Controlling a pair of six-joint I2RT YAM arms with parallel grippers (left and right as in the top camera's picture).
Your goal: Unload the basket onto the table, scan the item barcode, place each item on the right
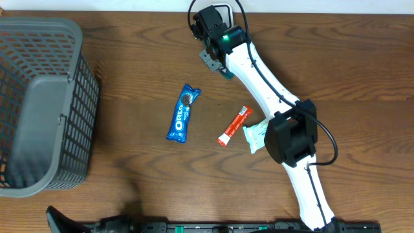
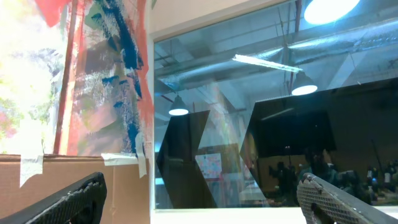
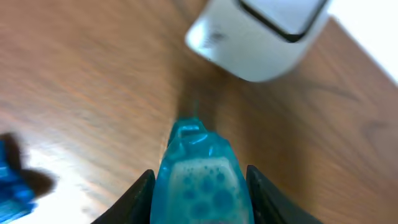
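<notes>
Teal packet [image 3: 198,165] | clamped in right tool [image 3: 200,182], a finger snug on each side | white scanner [image 3: 261,37] sat just ahead of that tool | left tool [image 2: 202,190] gaped wide

Five things are sitting out on the table [image 1: 129,52].
Four snack packets are showing: one blue Oreo pack [image 1: 183,113], one red stick pack [image 1: 233,125], one pale green packet [image 1: 256,133] and one teal packet [image 3: 199,177] held in the right gripper. One grey basket [image 1: 81,103] and one white device [image 3: 261,37] are joining them.

Wooden table [image 1: 142,58] bears grey basket [image 1: 84,103], Oreo pack [image 1: 183,113], red bar [image 1: 234,125], pale packet [image 1: 255,134].
</notes>
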